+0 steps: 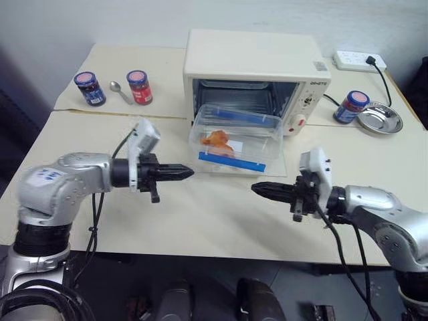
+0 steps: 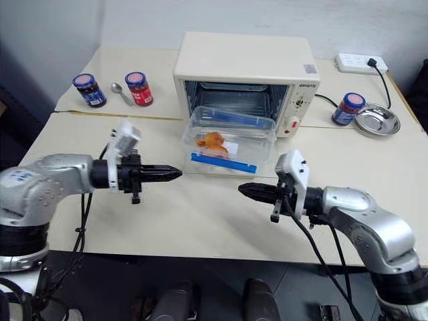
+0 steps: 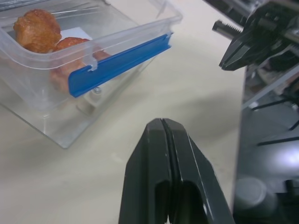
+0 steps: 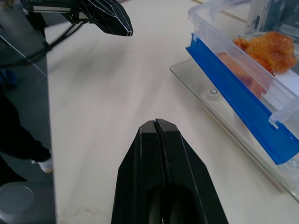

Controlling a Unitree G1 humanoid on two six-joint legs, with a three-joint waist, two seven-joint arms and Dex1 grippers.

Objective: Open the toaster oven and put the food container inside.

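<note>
Clear plastic food container [image 1: 235,137] is sitting on the lowered glass door of the toaster oven [image 1: 254,63], ahead of and between the left gripper [image 1: 187,172] and right gripper [image 1: 257,189], both pinched shut and empty; pushing it inside is remaining.

Two jars stand at the table's [image 1: 200,221] far left, a blue-labelled jar [image 1: 89,88] and a red jar [image 1: 140,87], with a spoon [image 1: 120,91] between them. At far right, a third jar [image 1: 352,106] touches a steel dish [image 1: 379,118]; a power strip [image 1: 359,61] lies behind.
</note>
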